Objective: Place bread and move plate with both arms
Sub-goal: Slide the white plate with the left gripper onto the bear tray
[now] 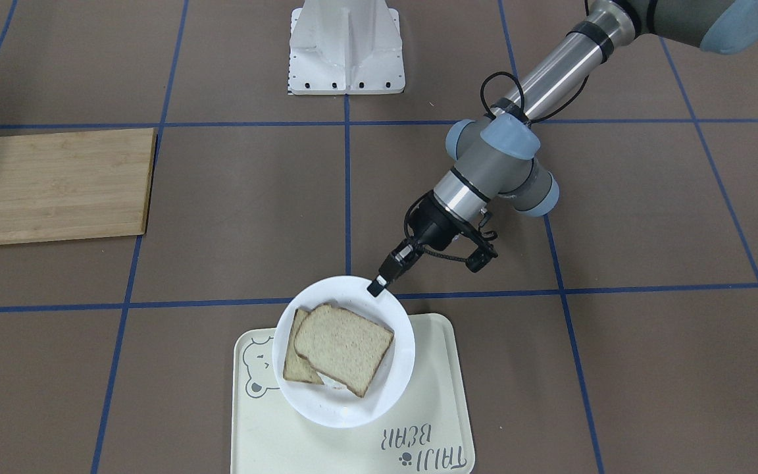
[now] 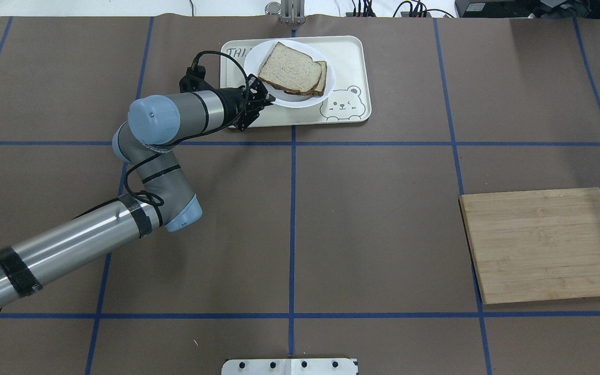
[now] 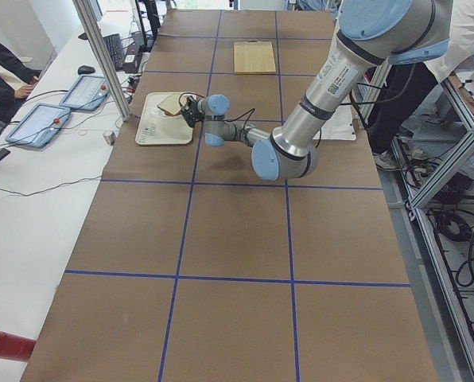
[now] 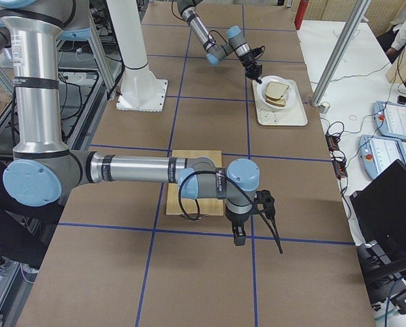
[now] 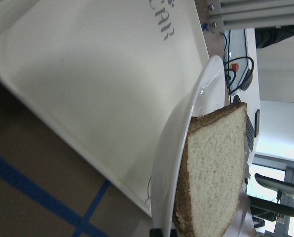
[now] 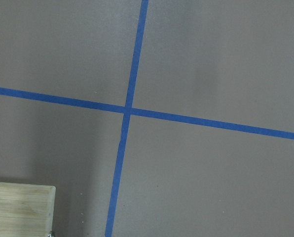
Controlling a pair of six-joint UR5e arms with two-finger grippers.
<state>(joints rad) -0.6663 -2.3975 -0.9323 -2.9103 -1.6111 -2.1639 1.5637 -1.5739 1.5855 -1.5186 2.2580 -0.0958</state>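
Observation:
The white plate point(image 1: 397, 375) is over the cream bear tray point(image 1: 435, 368), at its end nearer the robot. Two bread slices lie stacked on it, the top bread point(image 1: 343, 347) partly covering the lower slice point(image 1: 295, 363). My left gripper point(image 1: 377, 284) is shut on the plate's rim at the side nearest the robot. The overhead view shows the gripper point(image 2: 267, 98), plate point(image 2: 292, 102) and bread point(image 2: 289, 67). The left wrist view shows the plate rim point(image 5: 186, 123) and bread point(image 5: 216, 168) close up. My right gripper point(image 4: 239, 235) hangs over the table; I cannot tell if it is open.
A wooden cutting board point(image 2: 545, 245) lies on the robot's right side, next to the right arm; its corner shows in the right wrist view point(image 6: 18, 207). The white robot base point(image 1: 346, 49) stands at the table's robot-side edge. Blue tape lines cross the brown table.

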